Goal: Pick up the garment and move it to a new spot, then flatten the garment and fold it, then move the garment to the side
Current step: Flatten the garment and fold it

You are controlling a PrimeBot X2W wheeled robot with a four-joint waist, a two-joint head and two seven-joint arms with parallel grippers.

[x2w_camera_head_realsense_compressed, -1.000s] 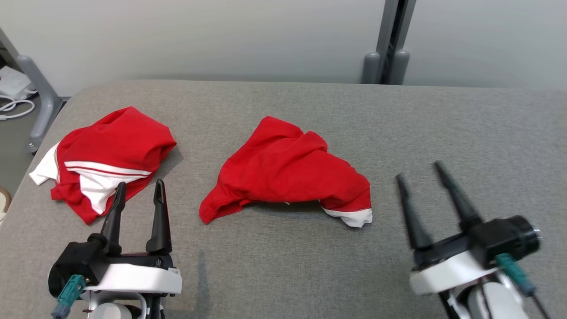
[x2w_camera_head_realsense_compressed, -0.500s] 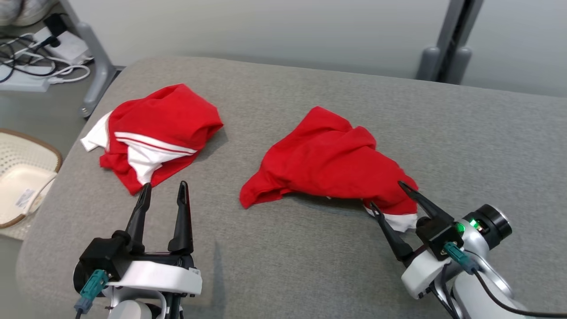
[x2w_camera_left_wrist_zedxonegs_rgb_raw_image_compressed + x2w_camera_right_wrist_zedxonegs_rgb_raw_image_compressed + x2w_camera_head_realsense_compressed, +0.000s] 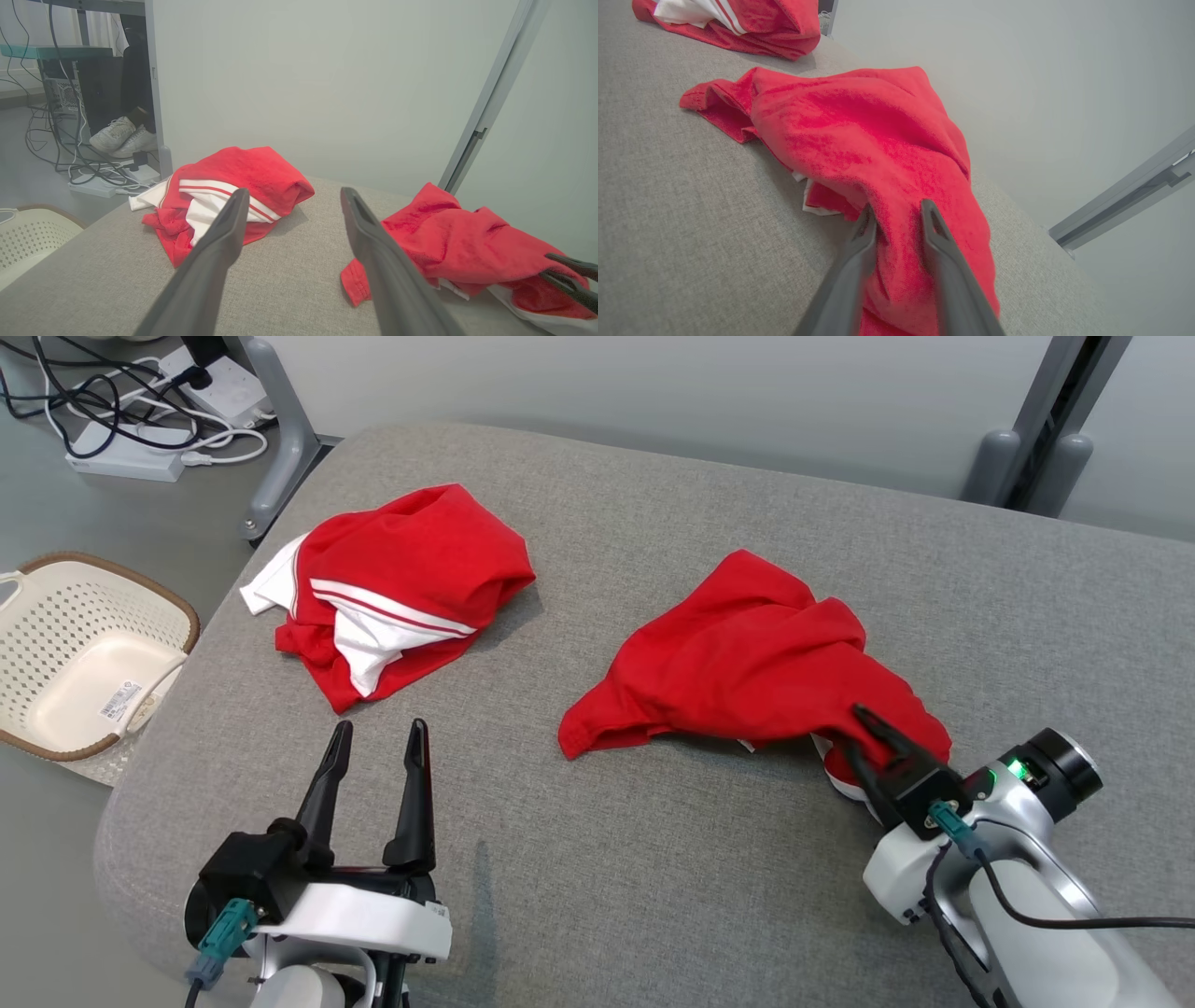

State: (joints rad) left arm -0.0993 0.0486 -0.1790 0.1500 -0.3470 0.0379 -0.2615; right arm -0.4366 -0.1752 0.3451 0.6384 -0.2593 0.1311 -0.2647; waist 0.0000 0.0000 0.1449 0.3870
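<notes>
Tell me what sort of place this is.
Probably a lab or office workspace, not a home: a grey fabric-covered table, a white power strip with tangled cables, and a grey computer tower under a teal desk.

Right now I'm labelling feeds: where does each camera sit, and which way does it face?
Head view: on the head, facing forward and down at the grey table; left pincer lower left, right pincer lower right.
Left wrist view: on the left wrist, facing along its spread fingers toward the red-and-white garment.
Right wrist view: on the right wrist, its fingers straddling a fold of the plain red garment.
Shared: all three show both garments.
</notes>
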